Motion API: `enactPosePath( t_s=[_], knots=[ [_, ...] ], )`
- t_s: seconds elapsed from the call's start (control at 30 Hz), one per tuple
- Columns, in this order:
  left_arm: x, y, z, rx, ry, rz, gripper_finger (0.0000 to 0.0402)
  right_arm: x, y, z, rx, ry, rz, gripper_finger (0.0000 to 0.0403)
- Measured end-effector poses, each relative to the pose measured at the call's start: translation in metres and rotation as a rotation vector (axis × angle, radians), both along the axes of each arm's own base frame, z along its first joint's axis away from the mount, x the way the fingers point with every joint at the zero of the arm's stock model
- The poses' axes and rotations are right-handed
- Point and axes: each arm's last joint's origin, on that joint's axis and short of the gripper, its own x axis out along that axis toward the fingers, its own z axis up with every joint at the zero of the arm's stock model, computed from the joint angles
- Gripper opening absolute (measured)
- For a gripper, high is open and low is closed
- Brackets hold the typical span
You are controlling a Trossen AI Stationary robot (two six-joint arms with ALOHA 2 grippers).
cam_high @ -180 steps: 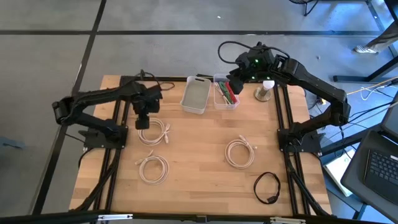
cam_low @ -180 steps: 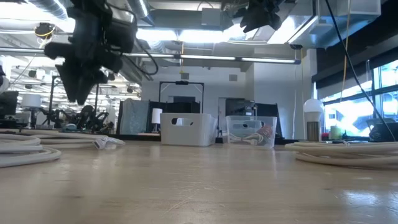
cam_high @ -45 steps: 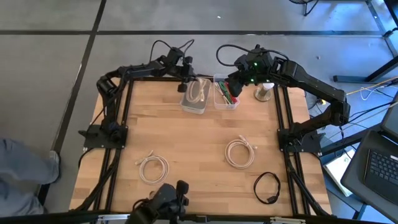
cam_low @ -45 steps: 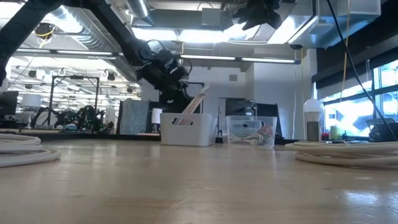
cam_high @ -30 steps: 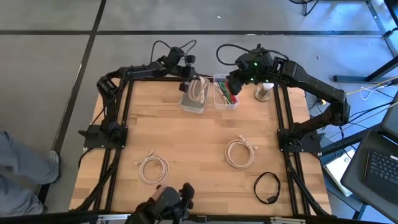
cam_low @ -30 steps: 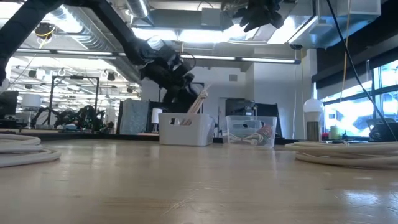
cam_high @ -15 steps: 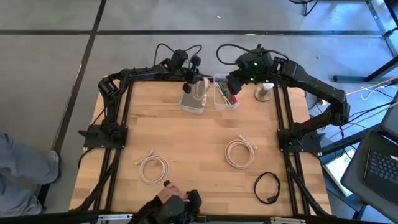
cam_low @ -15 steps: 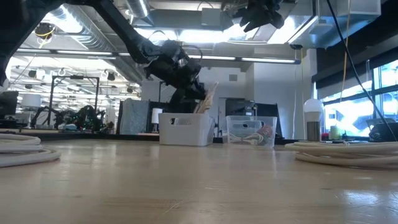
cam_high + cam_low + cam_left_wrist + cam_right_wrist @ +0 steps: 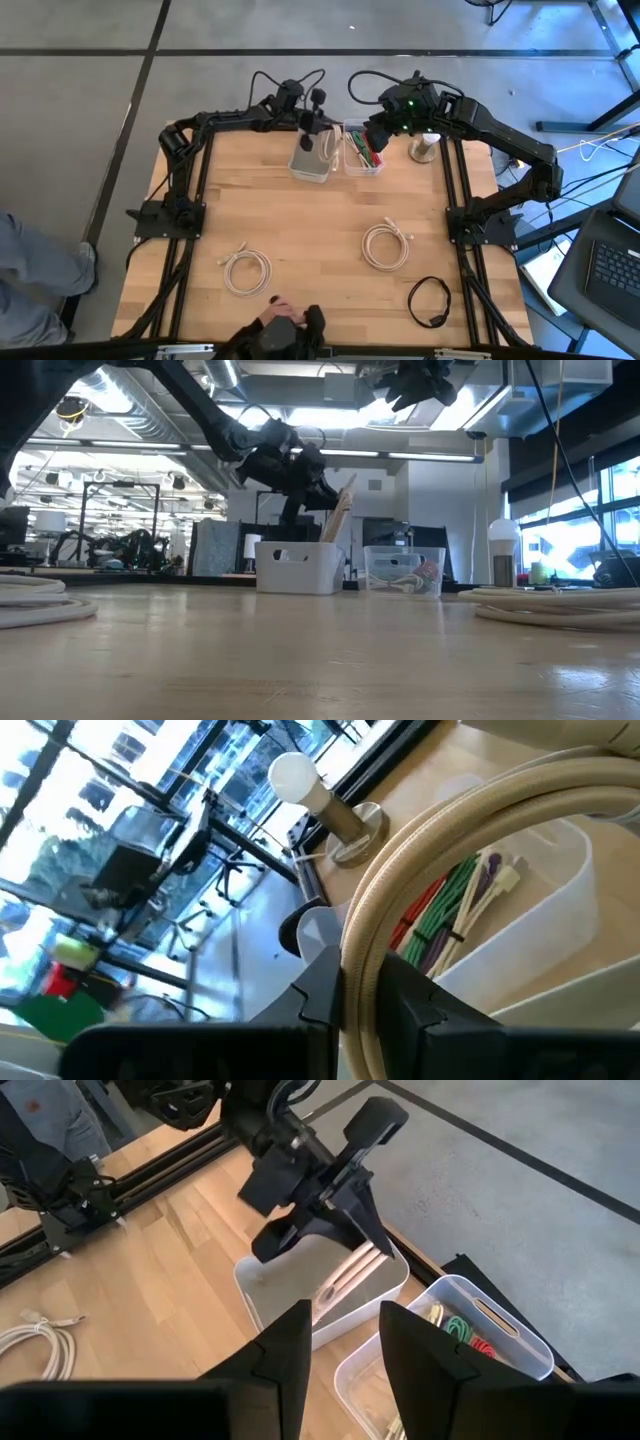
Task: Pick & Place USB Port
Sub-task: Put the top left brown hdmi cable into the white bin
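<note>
A coiled cream cable (image 9: 328, 146) stands on edge in the white bin (image 9: 306, 166) at the table's far middle. My left gripper (image 9: 318, 124) is shut on it from the bin's left side. The right wrist view shows the coil (image 9: 348, 1276) slanting up out of the bin (image 9: 280, 1295) under that gripper (image 9: 352, 1208). My right gripper (image 9: 340, 1355) hovers open and high above the clear bin (image 9: 362, 150) of coloured cables, touching nothing. Level across the table, the coil (image 9: 338, 512) rises above the bin (image 9: 297, 568). My left gripper pinches several strands of the coil's upper rim (image 9: 356, 968) between its two fingers (image 9: 318, 992). It comes from the table's left, slanting down. The coil hangs tilted on edge below the fingers, its lower part (image 9: 335, 1292) inside the white bin.
Two more pale coiled cables (image 9: 247, 270) (image 9: 386, 245) and a black one (image 9: 430, 300) lie on the near half of the table. A small lamp (image 9: 428, 146) stands at the far right. A person's hand (image 9: 280, 322) with a dark device shows at the near edge.
My left gripper, now shut on the coil, has moved toward the table's right over the white bin and turned. The coil has tipped from lying flat on the table to standing on edge, its top higher. The hand at the near edge has come into view.
</note>
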Motion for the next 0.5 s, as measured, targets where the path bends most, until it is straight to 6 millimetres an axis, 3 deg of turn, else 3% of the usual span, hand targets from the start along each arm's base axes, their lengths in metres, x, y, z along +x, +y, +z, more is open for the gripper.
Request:
enactPosePath(
  t_s=[0.23, 0.5],
  knots=[
    [-0.01, 0.009, -0.007, -0.09, 0.034, 0.029, 0.0031, 0.0, 0.0, 0.0, 0.0, 0.0, 0.0, 0.0122],
    [-0.001, 0.014, -0.043, -0.102, 0.097, 0.051, 0.0031, 0.0, 0.0, 0.0, 0.002, 0.001, 0.001, 0.0122]
  ],
)
